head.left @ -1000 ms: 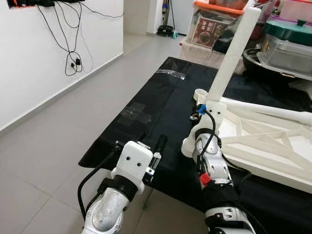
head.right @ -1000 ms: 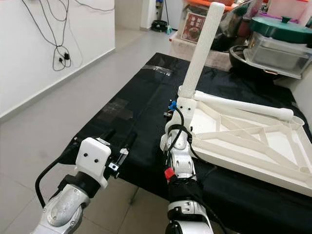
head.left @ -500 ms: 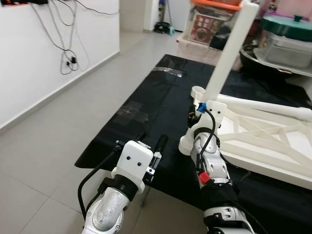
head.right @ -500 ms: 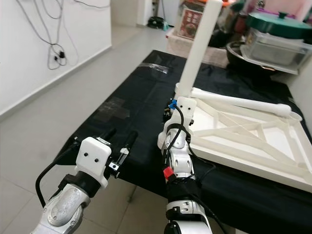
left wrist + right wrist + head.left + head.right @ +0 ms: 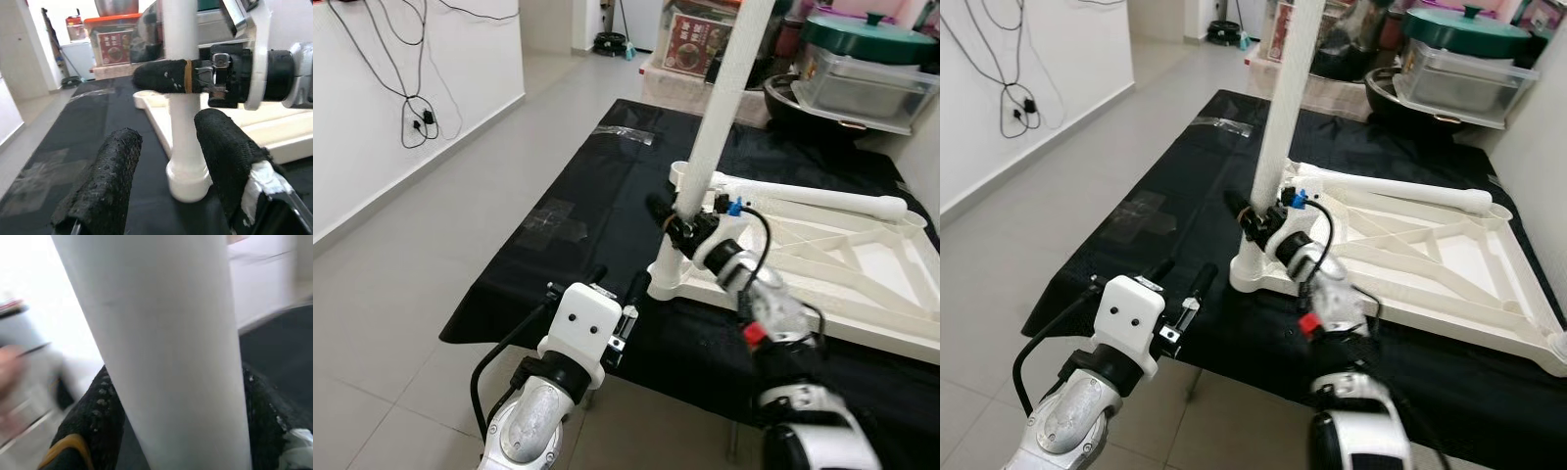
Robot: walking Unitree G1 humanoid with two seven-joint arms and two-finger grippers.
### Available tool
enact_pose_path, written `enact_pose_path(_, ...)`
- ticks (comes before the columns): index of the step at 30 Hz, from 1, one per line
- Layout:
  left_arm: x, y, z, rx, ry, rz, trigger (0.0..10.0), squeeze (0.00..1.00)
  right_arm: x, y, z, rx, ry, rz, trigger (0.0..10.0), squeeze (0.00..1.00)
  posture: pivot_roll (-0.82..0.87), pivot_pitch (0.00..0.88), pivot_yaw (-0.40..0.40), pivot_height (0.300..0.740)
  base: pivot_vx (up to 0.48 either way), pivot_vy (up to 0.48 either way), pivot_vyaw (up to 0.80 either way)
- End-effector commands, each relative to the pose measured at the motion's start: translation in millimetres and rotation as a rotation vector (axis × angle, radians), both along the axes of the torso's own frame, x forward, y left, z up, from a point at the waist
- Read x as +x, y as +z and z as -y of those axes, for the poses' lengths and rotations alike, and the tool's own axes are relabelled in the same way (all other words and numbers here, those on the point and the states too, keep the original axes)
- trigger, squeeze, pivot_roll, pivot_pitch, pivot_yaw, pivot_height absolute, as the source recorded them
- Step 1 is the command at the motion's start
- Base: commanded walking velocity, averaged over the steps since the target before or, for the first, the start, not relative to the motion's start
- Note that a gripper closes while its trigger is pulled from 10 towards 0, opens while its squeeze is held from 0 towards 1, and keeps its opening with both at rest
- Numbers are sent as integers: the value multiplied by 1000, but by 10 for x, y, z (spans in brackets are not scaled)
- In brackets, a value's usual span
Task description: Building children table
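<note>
The white children's table frame (image 5: 862,294) lies upside down on a black-covered surface (image 5: 587,225). One white table leg (image 5: 720,117) stands nearly upright in the frame's near left corner socket (image 5: 664,281). My right gripper (image 5: 678,223) is shut on this leg low down, one black finger on each side (image 5: 90,418). A second white leg (image 5: 813,201) lies across the frame's far side. My left gripper (image 5: 615,284) hovers open at the surface's near edge, just short of the upright leg (image 5: 183,112), nothing between its fingers (image 5: 100,188).
Behind the black surface stand a grey lidded bin (image 5: 862,73) and a storage box with a red picture (image 5: 695,49). A white wall with hanging cables (image 5: 411,98) runs along the left, and grey floor tiles (image 5: 401,284) lie between it and the surface.
My right forearm has swung out to the right while holding the leg, and the leg now stands closer to upright. The camera has shifted; the left gripper keeps its pose.
</note>
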State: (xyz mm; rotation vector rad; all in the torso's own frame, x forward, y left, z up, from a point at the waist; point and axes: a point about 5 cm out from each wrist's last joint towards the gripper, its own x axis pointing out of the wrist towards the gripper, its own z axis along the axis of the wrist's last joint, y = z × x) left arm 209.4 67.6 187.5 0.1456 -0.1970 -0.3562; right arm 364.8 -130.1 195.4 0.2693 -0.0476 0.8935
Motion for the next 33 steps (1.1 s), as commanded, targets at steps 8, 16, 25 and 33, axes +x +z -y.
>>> enact_pose_path(8,-3,-32,25,6,2,-5,10000,0,-90,-98,-340,-40,413,-43,10000,0,157,35,-127,740,0,0,0)
enact_pose_path(16,-1,-30,18,8,7,-6,10000,0,14,-95,-333,-13,274,-29,0,0,152,47,-125,740,0,0,0)
enact_pose_path(25,1,-33,19,5,2,-9,10000,0,156,-210,-21,-33,-266,-51,0,0,140,55,-119,740,0,0,0)
enact_pose_path(33,2,-36,25,2,-3,-12,10000,0,43,-504,365,-226,-929,-144,0,0,134,58,-114,740,0,0,0)
